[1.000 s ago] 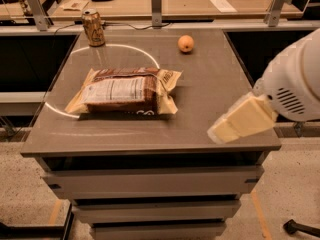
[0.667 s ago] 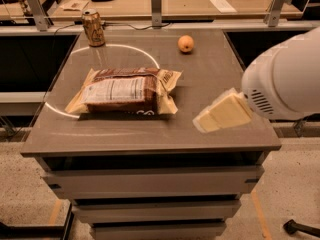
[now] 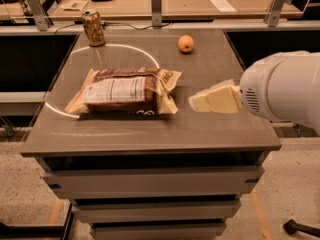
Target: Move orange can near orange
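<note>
The orange can [image 3: 93, 27] stands upright at the far left corner of the grey table [image 3: 150, 131]. The orange [image 3: 185, 43] lies at the far edge, right of centre, well apart from the can. My gripper [image 3: 212, 99], cream-coloured on a large white arm [image 3: 282, 91], hovers over the right part of the table, just right of the snack bag. It is in front of the orange and far from the can. It holds nothing that I can see.
A brown snack bag [image 3: 125, 90] lies flat in the middle of the table. A white arc [image 3: 132, 48] is marked on the tabletop. Behind the table runs a desk [image 3: 190, 1] with papers and metal posts [image 3: 156, 4]. Drawers sit below the tabletop.
My arm and gripper have moved left over the table, from its right edge to just beside the snack bag. The can, orange and bag have not moved.
</note>
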